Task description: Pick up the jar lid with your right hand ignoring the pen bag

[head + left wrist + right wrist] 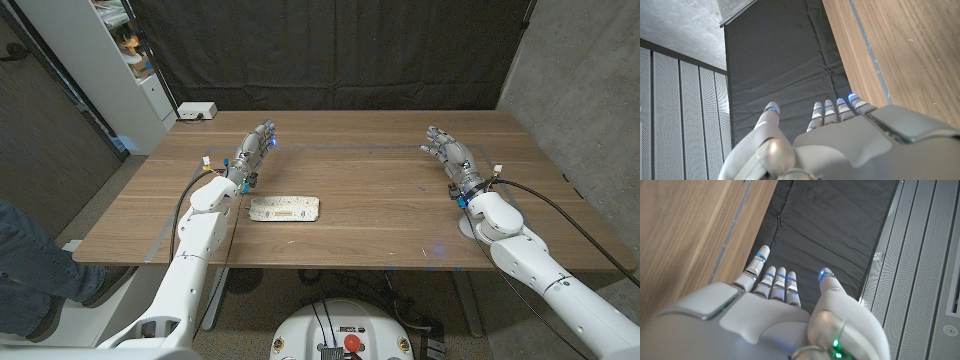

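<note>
Presently on the counter (380, 190):

- Right hand (445, 150): far right, fingers straight and slightly apart, holding nothing. The wrist view shows the right hand (765, 320) with its fingers pointing past the far edge toward a black curtain (840, 230).
- Left hand (255, 145): far left, likewise spread and holding nothing. The left wrist view shows the same pose (840, 145).
- Pen bag (284, 208): pale, flat, oblong, left of centre, just beside the left forearm. To be left alone.
- Jar lid (465, 226): probable only. A pale round shape lies on the near right, partly hidden by the right forearm, too covered to confirm.
- White box (197, 111): far left corner, not part of the job.
- Person's leg (30, 270): left of the counter, well apart.

Step in hand, as judged: the reach has not begun. If that disc is the lid, it lies behind the hand, so the right arm should draw back toward the near edge and lift clear first, rather than sweep the forearm over it. A thin lid wants fingertips set on opposite rim edges and a straight lift.
</note>
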